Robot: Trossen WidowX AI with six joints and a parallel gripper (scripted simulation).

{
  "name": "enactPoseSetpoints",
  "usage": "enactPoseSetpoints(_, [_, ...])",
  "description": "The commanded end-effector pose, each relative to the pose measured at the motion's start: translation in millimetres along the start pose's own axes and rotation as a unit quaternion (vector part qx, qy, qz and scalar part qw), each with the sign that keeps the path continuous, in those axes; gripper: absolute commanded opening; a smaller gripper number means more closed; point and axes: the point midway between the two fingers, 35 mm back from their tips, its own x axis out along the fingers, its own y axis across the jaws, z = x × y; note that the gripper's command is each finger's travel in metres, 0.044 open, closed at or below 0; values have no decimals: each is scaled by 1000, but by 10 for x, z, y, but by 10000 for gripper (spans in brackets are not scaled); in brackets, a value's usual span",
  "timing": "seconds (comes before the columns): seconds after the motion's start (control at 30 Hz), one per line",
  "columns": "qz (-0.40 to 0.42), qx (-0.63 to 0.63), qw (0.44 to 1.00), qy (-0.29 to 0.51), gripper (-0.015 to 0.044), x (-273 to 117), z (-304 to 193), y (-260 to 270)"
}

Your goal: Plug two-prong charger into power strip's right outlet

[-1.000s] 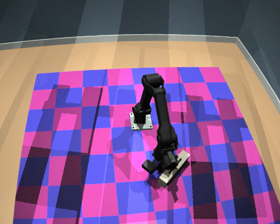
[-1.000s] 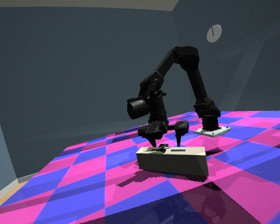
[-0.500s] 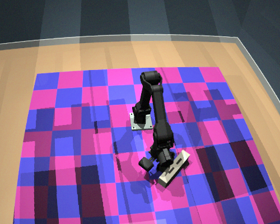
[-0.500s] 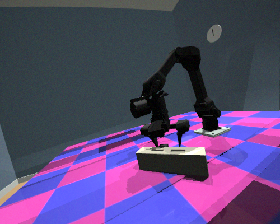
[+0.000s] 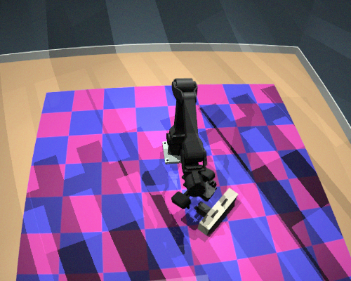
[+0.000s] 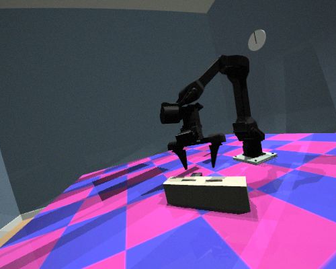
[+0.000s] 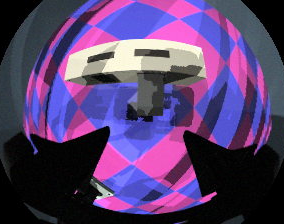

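The cream power strip (image 5: 206, 222) (image 6: 207, 196) (image 7: 124, 56) lies on the chequered mat, with two dark outlet slots in its top. The dark grey charger (image 5: 201, 208) (image 6: 197, 174) (image 7: 151, 92) is close beside the strip's long side facing the arm base, outside both outlets. Its prongs cannot be made out. My gripper (image 6: 199, 168) (image 7: 147, 132) is open and empty, with its fingers pointing down. The fingertips are above and behind the strip in the exterior view, higher than the charger. In the wrist view the charger lies ahead of the gap between the fingers.
The arm's white base plate (image 5: 173, 159) (image 6: 258, 158) is on the pink and blue mat (image 5: 83, 123), behind the strip in the exterior view. Dark shadow bands cross the mat. A round clock (image 6: 257, 40) hangs on the wall.
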Motion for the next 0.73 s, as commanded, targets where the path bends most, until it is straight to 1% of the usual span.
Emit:
enactPoseSetpoints(0.0, [-12, -14, 993, -121, 440, -351, 154, 6])
enactPoseSetpoints(0.07, [-14, -18, 989, -145, 440, -424, 180, 13])
enactPoseSetpoints(0.7, [-14, -18, 989, -145, 440, -424, 180, 13])
